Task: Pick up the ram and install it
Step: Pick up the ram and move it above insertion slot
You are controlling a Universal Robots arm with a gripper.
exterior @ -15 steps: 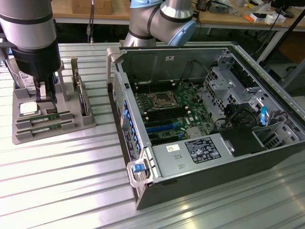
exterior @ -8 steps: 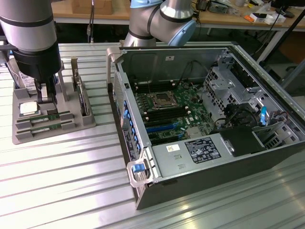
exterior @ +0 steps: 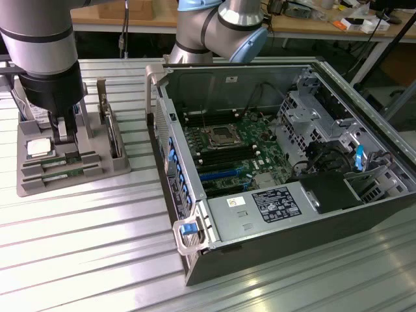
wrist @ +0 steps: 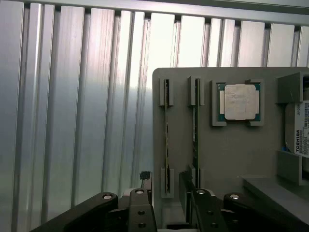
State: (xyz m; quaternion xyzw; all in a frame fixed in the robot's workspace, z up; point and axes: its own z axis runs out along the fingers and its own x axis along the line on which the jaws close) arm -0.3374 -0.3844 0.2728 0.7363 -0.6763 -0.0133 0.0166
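— Green, long and narrow, a thin circuit-board stick: where did we find the ram (wrist: 166,135)?

— We found it standing on edge in the end slots of the flat grey plastic holder (wrist: 231,159), directly under the black two-fingered claw (wrist: 164,188). One end of it sat in the gap between the fingers (wrist: 140,205); the rest ran straight ahead, past the fingertips.

— So how did its long axis lie against the claw?

— Along the gap, we judged, crosswise to the line on which the fingers close. Its flat faces were turned to the fingers, one on each side.

— And the claw itself?

— Partly open, holding nothing. We saw no contact with the board; the fingers stood just beside it.

— Anything close enough to confuse us?

— A second green stick (wrist: 195,125) lay parallel in the neighbouring slots, just outside one finger, which seemed to come down between the two boards. Further off on that same side we noted the square silver processor chip (wrist: 238,101) in its grey corners, and beyond it the silver hard drive with a white label (wrist: 301,130).

— And the place for it?

— The open black computer case (exterior: 292,162), its green motherboard (exterior: 234,149) bare, stood well apart from the claw on the ribbed aluminium table (wrist: 72,121). With one arm only, we had no question of which was nearer: it hung over the holder, not over the case.
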